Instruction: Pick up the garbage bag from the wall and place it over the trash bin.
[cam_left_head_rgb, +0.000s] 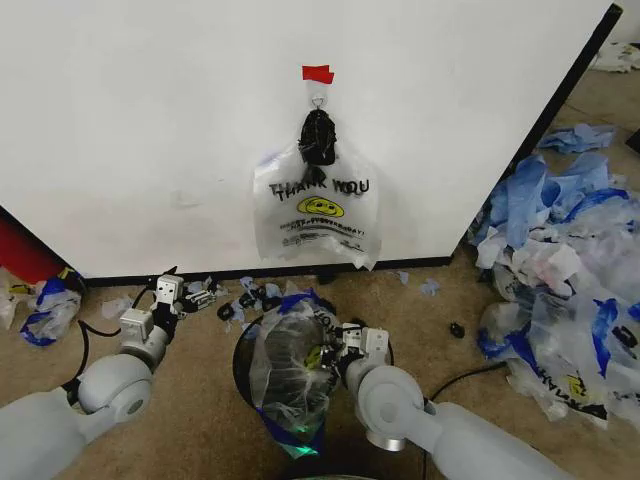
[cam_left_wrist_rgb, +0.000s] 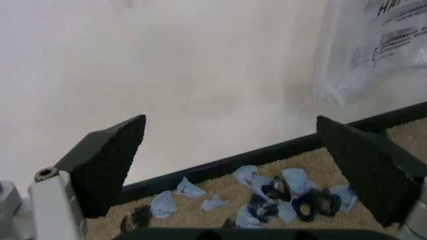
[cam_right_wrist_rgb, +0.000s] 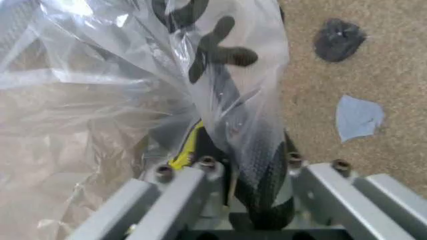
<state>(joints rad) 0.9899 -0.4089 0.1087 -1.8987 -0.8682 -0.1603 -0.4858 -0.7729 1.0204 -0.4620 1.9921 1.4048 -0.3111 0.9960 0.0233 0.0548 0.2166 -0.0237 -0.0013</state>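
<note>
Right gripper (cam_left_head_rgb: 338, 352) at 6 o'clock, jaws clamped on thin crinkled clear film of a bag draped over the round black wire-mesh trash bin (cam_left_head_rgb: 243, 372). Left gripper (cam_left_head_rgb: 202, 296) at 8 o'clock, ribbed black jaws wide open, empty, near the wall (cam_left_head_rgb: 150, 120). Garbage bag (cam_left_head_rgb: 314, 212) hangs flat on the hook at 12 o'clock, long axis vertical, handles up, lettering upright. Blue plastic scraps (cam_left_head_rgb: 560, 220) litter the carpet.

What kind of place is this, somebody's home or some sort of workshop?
Probably a robot test area, not a home: a bare white wall panel with one garbage bag hooked under red tape, and heaps of used bags on the carpet.
</note>
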